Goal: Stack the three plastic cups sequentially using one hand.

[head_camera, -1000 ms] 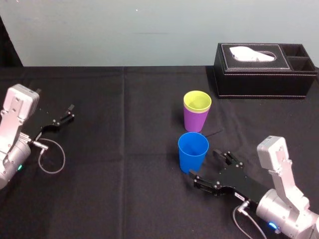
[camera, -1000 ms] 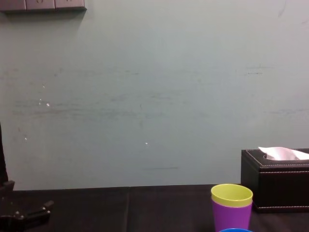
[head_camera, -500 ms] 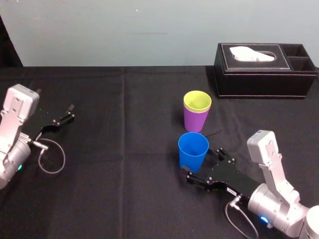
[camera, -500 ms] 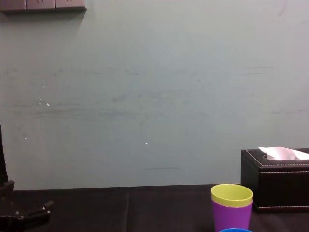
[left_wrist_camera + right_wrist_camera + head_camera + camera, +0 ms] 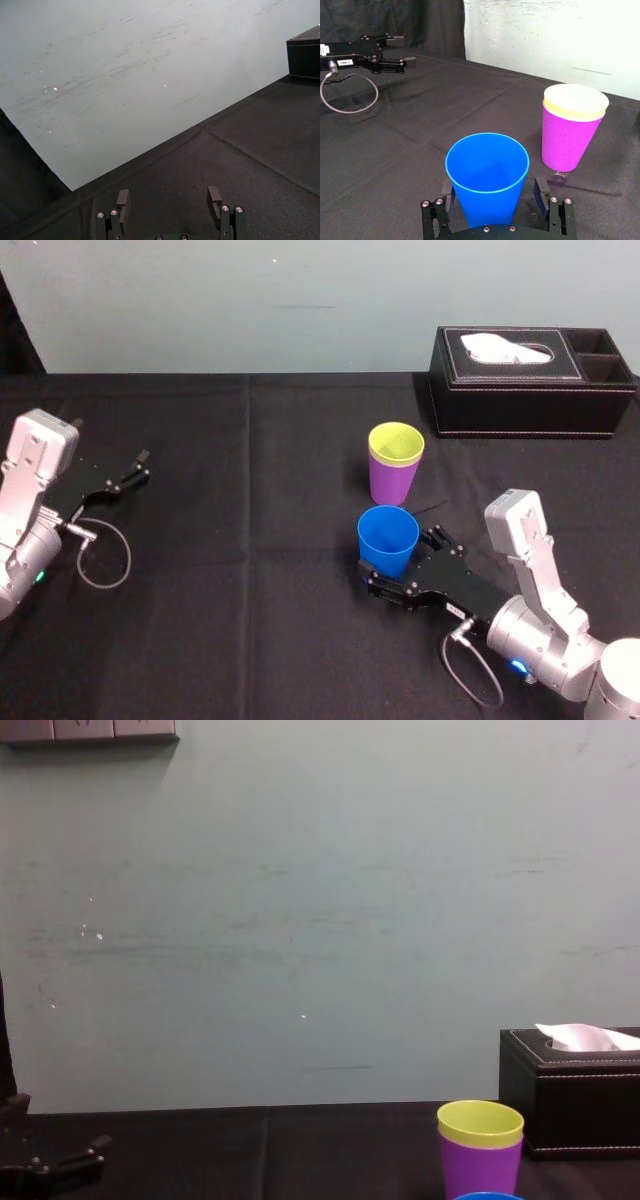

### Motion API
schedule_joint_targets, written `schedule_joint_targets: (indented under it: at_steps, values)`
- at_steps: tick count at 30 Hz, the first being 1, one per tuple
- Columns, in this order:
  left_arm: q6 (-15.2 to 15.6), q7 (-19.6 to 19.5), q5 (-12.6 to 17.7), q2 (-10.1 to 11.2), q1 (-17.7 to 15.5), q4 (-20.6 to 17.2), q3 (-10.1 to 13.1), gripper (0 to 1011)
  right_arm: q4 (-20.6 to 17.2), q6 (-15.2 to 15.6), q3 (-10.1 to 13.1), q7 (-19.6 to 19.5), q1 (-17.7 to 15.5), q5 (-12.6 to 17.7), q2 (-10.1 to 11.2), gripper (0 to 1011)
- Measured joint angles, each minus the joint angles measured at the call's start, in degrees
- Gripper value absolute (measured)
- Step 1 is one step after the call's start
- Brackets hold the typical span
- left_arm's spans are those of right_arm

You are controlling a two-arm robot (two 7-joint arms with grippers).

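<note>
The blue cup stands upright on the black cloth, its base between the fingers of my right gripper. In the right wrist view the blue cup fills the space inside the right gripper, which is open, with a thin gap beside each finger. Just beyond stands the purple cup with the yellow-green cup nested inside it. The chest view has the purple cup with the yellow-green cup in it, and the blue cup's rim at its lower edge.
A black tissue box sits at the back right of the table. My left gripper rests open over the cloth at the far left, with a looped cable beside it. The left wrist view has the left gripper holding nothing.
My right gripper has slid forward and left along the cloth until its fingers flank the blue cup's base. The cups and the left arm have not moved.
</note>
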Motion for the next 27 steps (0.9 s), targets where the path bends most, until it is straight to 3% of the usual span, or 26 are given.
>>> schedule_joint_targets:
  at_steps: [27]
  values:
    - [0.0,0.0,0.0,0.0,0.0,0.0,0.0,1011,1.25,-0.66,-1.15,0.37,1.82,-1.09,-0.99,1003]
